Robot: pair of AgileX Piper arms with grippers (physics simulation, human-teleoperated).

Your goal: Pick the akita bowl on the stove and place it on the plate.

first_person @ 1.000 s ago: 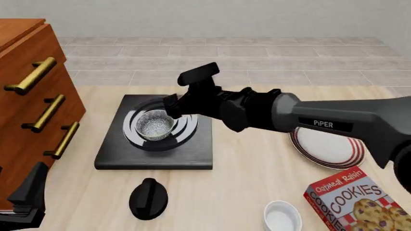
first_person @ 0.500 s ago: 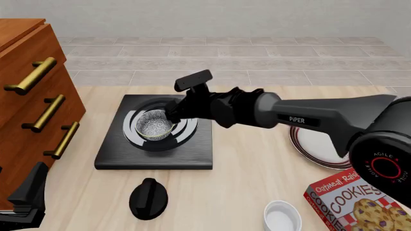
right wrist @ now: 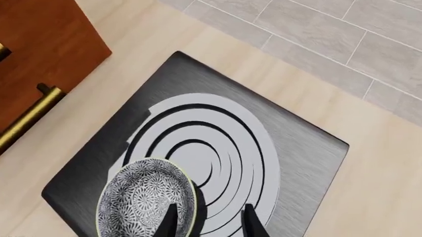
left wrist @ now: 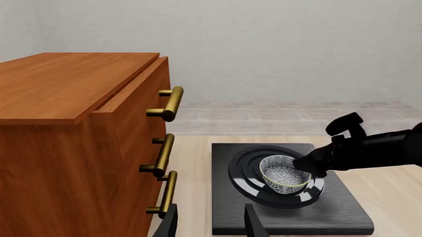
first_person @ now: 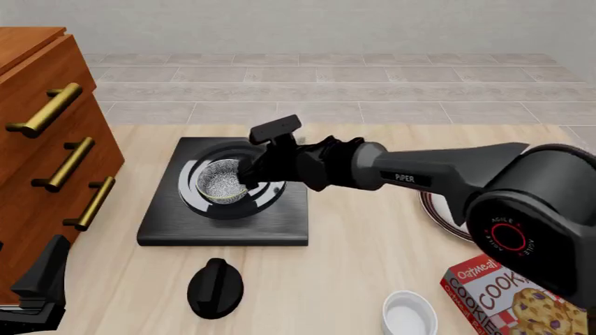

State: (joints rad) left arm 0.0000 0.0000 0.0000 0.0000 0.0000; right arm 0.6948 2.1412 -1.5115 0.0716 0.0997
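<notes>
Wood table (first_person: 373, 237), stove (first_person: 279, 223) as landmark. Left of it: drawers (first_person: 47, 139), close; left gripper (left wrist: 211, 224) idle, parted, empty. On its burner: bowl (first_person: 223, 183). Right gripper (right wrist: 205, 222) straddles the bowl's right rim, fingers apart; grip unclear. Right of stove: open tabletop, then plate (first_person: 437, 209).

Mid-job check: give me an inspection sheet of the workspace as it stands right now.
Surface: light wood table.
Job's things: akita bowl sits on the stove burner; plate mostly hidden behind the right arm.
Clutter: black knob, small white bowl, cookies box.
Grippers: right gripper straddles the bowl's rim, one finger inside, one outside, not closed; left gripper open, away from the bowl.
Cables: nothing seen.
Surroundings: wooden drawer cabinet at left, tiled floor beyond.
</notes>
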